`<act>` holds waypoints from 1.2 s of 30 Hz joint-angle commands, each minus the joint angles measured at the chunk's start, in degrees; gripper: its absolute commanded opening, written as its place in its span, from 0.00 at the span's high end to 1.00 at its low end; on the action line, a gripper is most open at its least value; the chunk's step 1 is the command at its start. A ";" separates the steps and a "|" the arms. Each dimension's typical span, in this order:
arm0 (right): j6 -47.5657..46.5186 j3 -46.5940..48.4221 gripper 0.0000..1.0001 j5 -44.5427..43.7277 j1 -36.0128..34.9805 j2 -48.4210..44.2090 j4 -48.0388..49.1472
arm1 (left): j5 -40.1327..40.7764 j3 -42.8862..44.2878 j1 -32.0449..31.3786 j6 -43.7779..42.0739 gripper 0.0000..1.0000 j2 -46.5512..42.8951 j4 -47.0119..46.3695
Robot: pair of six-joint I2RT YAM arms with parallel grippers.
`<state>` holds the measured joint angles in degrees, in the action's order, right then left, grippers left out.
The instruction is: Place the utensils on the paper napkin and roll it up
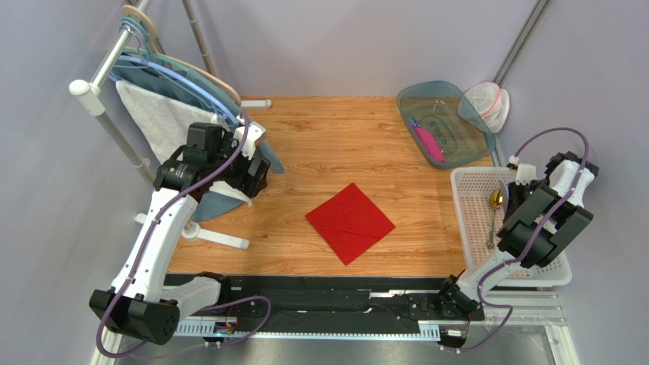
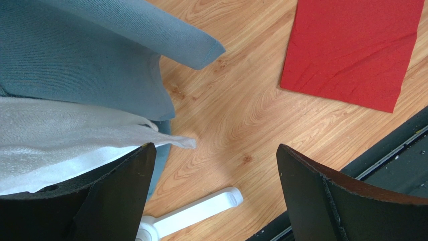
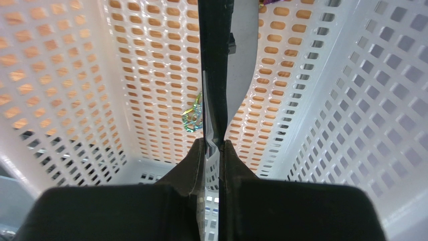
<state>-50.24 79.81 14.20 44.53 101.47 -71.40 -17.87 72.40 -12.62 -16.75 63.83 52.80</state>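
Observation:
The red paper napkin [image 1: 350, 222] lies flat on the wooden table, turned like a diamond; its edge also shows in the left wrist view [image 2: 351, 50]. My right gripper [image 3: 214, 145] is shut on a slim shiny metal utensil [image 3: 215, 90], held edge-on inside the white perforated basket [image 1: 472, 182]. From above, the utensil [image 1: 491, 228] shows just left of the right wrist. My left gripper [image 2: 214, 146] is open and empty, above the table left of the napkin, beside hanging cloth.
A grey-blue cloth [image 2: 90, 60] and a white towel [image 2: 60, 145] hang from a rack at the left, whose white foot [image 1: 217, 237] is on the table. A teal bin [image 1: 445, 122] is at back right. A small iridescent item [image 3: 193, 115] lies in the basket.

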 commanded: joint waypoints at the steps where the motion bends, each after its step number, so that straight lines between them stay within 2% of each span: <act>1: 3.21 4.82 1.00 5.66 -0.59 -5.66 -6.56 | -0.24 -0.24 0.14 1.11 0.01 -1.26 -2.87; 9: 8.30 9.57 1.00 10.58 -6.20 -10.41 -11.83 | -0.33 -0.42 0.14 2.16 0.01 -0.64 -3.14; 16: 26.39 9.75 1.00 13.49 -23.24 -15.86 -6.05 | 3.01 0.02 0.14 5.24 0.01 -1.34 -4.54; 17: 32.25 9.84 1.00 13.05 -27.79 -16.30 -4.56 | 3.54 -0.24 0.14 5.33 0.01 -2.30 -4.72; 20: 40.80 9.40 1.00 11.91 -37.57 -15.96 0.46 | 5.21 -1.65 0.14 6.29 0.01 -4.76 -5.68; 25: 52.67 6.16 1.00 7.70 -52.49 -14.02 8.19 | 2.93 -3.67 0.14 8.05 0.01 -9.51 -8.23; 30: 67.34 1.67 1.00 4.88 -61.31 -11.04 16.53 | 3.54 -4.46 0.14 10.07 0.01 -10.40 -8.85; 36: 75.81 0.44 1.00 -1.98 -68.96 -5.24 20.24 | 5.12 -5.51 0.14 12.18 0.01 -10.13 -8.50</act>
<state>15.46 80.62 17.47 -21.69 93.84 -57.52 -13.82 67.70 -12.62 -7.38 53.63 45.69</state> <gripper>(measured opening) 0.058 0.991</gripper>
